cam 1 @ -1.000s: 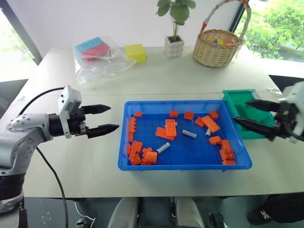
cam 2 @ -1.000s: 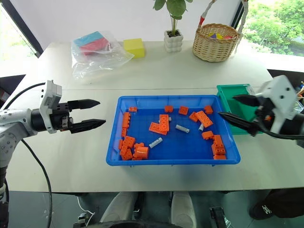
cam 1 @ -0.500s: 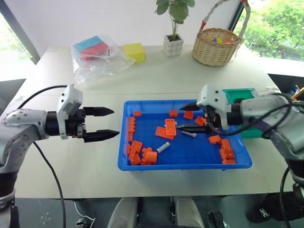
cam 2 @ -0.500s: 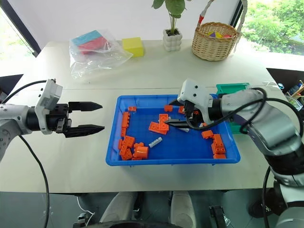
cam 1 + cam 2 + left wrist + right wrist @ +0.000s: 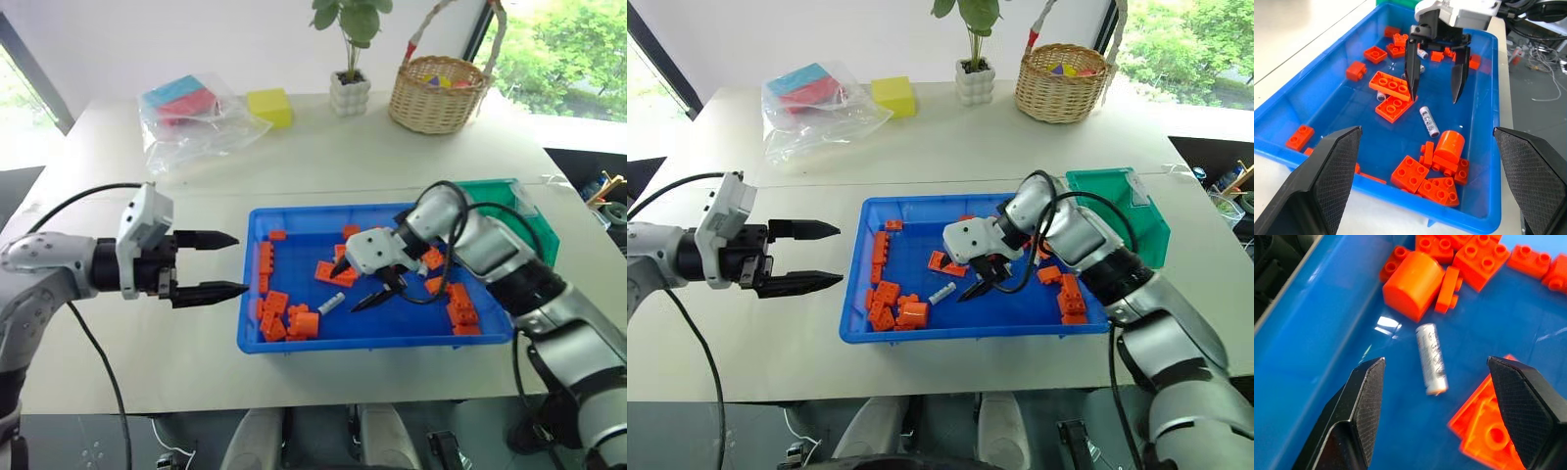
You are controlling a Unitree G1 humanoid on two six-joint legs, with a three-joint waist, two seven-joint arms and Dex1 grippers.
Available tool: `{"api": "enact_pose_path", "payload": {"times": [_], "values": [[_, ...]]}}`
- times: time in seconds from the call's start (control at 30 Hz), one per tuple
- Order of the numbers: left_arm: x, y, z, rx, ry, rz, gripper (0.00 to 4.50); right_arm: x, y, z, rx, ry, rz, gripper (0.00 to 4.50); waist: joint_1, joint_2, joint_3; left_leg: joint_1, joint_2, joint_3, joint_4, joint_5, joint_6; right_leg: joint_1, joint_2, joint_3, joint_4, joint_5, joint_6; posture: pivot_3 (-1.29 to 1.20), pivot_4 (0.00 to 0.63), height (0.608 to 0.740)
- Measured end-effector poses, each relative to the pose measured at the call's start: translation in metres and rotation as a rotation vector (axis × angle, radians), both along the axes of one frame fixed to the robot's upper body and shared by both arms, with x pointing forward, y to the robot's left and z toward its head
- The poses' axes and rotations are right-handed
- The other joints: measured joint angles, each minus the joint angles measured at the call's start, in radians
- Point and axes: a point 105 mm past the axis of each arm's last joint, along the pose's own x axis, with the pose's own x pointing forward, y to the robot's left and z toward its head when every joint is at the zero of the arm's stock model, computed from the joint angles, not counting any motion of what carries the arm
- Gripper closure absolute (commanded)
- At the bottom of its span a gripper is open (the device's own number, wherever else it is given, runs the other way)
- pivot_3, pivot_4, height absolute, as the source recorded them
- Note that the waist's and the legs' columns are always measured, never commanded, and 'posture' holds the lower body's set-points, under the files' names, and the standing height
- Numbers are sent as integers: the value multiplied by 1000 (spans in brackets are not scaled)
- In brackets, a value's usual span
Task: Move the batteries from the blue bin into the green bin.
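Right gripper (image 5: 364, 294) is down inside the blue bin (image 5: 294, 341), fingers spread wide over a battery (image 5: 1431, 358) lying flat on the bin floor, not touching it. The right wrist view shows that battery sitting right between the tips, beside a rounded orange brick (image 5: 1411, 284). The left wrist view catches a second battery (image 5: 1381, 96) tucked against the flat bricks. Left gripper (image 5: 223, 263) hovers left of the bin, fingers apart, holding nothing. Green bin (image 5: 534, 220) sits at the right.
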Motion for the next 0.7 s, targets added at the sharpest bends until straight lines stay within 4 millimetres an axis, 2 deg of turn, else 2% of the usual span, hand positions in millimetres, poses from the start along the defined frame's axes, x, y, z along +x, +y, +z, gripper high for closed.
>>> {"api": "enact_pose_path", "payload": {"times": [0.13, 0.37, 0.47, 0.5, 0.63, 0.7], "values": [[-3, -1, 1, 0, -3, 2, 0, 2, 10, -13, -9, 1, 36, 1098, 1, 0, 0, 0, 0, 0, 0, 0, -1, 0, 0, 0, 0, 0, 0, 0, 150, 702], [-3, 0, 5, -11, -13, 17, 0, 0, 6, -27, -34, 14, 53, 1098, -1, 0, 0, 0, 0, 0, 0, 0, -1, 0, 0, 0, 1, 0, 0, 0, 150, 702], [0, 0, 10, -21, -21, 24, 0, -4, 4, -37, -40, 39, 45, 1903, 0, 0, 0, 1, 0, 0, 0, 0, -1, 0, 0, 0, 1, 0, 0, 0, 150, 702], [0, 0, 12, -24, -26, 24, 0, -5, 3, -39, -40, 44, 46, 2306, 0, 0, 0, 1, 0, 0, 0, 1, -1, 0, 0, 0, 1, 0, 0, 0, 150, 702], [2, 0, 16, -31, -38, 25, 0, -10, 5, -41, -33, 36, 62, 4390, -4, 0, 0, 5, 0, 0, -2, 1, -1, 3, 0, 1, 1, 0, 0, 0, 150, 702], [3, 0, 15, -32, -35, 24, 0, -12, 5, -40, -24, 29, 58, 4438, -3, 0, 0, 6, 0, 0, -2, 1, -1, 3, 1, 1, 1, 0, 0, 0, 150, 702]]}}
